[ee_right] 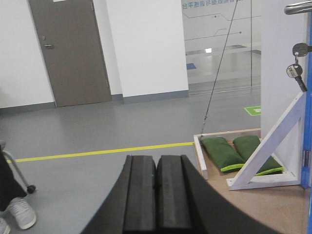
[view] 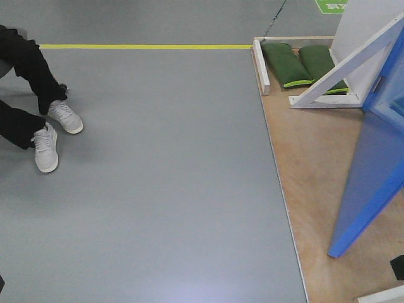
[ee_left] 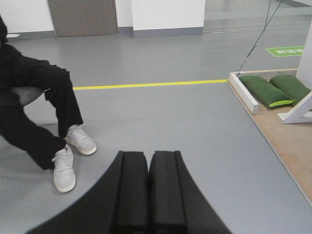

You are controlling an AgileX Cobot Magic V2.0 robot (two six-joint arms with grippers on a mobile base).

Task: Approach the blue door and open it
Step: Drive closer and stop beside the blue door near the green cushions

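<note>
The blue door (view: 372, 170) stands at the right edge of the front view, a glossy panel seen edge-on and angled over the wooden platform (view: 309, 158). In the right wrist view only a thin blue strip of it (ee_right: 308, 136) shows at the far right, with a silver lever handle (ee_right: 298, 7) and hanging keys (ee_right: 296, 68) above. My right gripper (ee_right: 156, 158) is shut and empty, well left of the door. My left gripper (ee_left: 148, 156) is shut and empty over the grey floor. The door is out of the left wrist view.
A white triangular brace (view: 344, 69) and two green sandbags (view: 287, 63) sit at the platform's far end. A seated person's legs and white shoes (view: 47, 148) are at the left. A yellow floor line (view: 145, 46) runs across. A small dark object (view: 398, 266) is at the lower right.
</note>
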